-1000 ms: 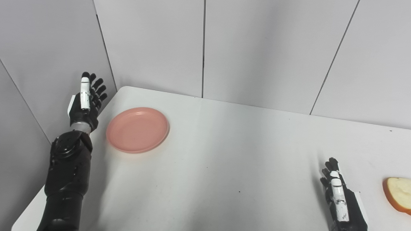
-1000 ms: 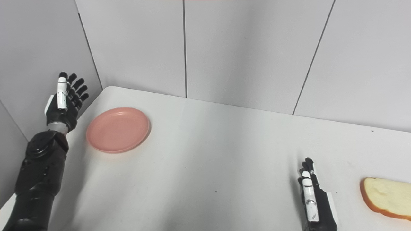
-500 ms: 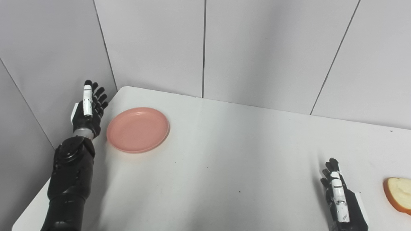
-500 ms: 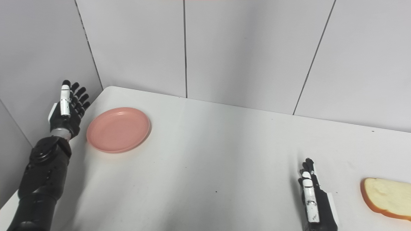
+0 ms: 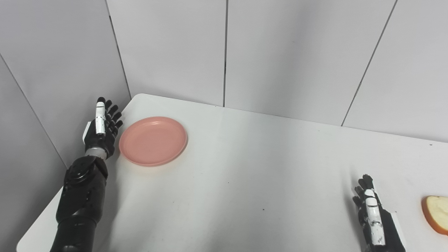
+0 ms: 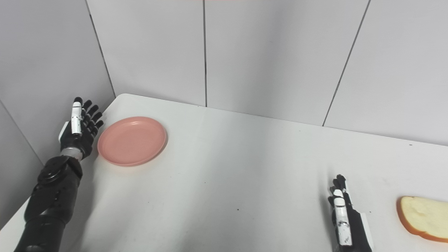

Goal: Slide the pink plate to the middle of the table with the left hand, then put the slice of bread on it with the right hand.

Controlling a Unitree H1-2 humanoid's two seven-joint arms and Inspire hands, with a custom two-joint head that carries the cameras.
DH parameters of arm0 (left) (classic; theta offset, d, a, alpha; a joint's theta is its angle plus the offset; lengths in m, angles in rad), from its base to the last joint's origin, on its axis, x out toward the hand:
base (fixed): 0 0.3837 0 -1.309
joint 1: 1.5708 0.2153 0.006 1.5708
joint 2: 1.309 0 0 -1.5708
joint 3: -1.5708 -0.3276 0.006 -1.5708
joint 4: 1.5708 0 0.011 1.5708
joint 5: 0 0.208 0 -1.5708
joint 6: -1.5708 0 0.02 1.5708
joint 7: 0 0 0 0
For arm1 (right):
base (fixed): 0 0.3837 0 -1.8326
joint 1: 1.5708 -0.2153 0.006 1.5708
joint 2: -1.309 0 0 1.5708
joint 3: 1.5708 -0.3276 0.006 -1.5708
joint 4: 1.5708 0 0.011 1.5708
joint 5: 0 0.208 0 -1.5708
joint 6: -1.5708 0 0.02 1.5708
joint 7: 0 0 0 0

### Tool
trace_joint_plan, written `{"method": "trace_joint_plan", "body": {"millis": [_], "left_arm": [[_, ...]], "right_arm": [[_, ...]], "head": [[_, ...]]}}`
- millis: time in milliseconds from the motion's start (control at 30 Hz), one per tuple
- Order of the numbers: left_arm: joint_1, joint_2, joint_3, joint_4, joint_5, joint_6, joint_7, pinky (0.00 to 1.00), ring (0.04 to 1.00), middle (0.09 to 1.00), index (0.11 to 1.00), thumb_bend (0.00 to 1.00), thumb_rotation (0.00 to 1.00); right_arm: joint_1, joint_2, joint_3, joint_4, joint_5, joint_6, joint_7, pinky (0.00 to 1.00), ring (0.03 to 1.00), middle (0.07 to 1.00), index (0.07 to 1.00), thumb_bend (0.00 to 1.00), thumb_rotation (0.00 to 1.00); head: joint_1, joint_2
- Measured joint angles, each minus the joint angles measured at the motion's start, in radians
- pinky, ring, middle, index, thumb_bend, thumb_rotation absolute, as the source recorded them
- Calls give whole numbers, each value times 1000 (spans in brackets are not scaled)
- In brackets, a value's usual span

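The slice of bread (image 6: pixel 421 218) lies flat at the near right of the white table (image 6: pixel 245 168), its long axis running left to right, the rounded crust end towards the left; its right end is cut off by the picture edge. The pink plate (image 5: pixel 153 140) sits flat at the far left corner of the table, with nothing in it, well apart from the bread. The left hand (image 5: pixel 100 128) stands edge-on just beside the plate's left rim, fingers extended and slightly spread, holding nothing; whether it touches the rim cannot be told. The right hand (image 6: pixel 344 224) rests at the near edge, left of the bread and apart from it, fingers straight and empty
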Motion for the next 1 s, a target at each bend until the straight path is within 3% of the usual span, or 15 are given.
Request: {"method": "trace_joint_plan", "body": {"millis": [167,500,1000], "left_arm": [[-1,1,0,51,-6,-53,-7,923,932,933,921,566,1000],[-7,4,-7,121,-5,-146,-31,937,932,920,903,577,1000],[-12,-6,-54,130,8,-169,-39,906,914,905,894,573,1000]], "right_arm": [[0,-1,1,0,-13,0,1,1000,1000,1000,1000,22,1000],[1,-1,1,-5,-18,6,0,1000,1000,1000,1000,15,1000],[1,0,1,-13,-17,21,1,1000,1000,1000,1000,19,1000]], "head": [[0,0],[-2,5],[-9,3]]}}
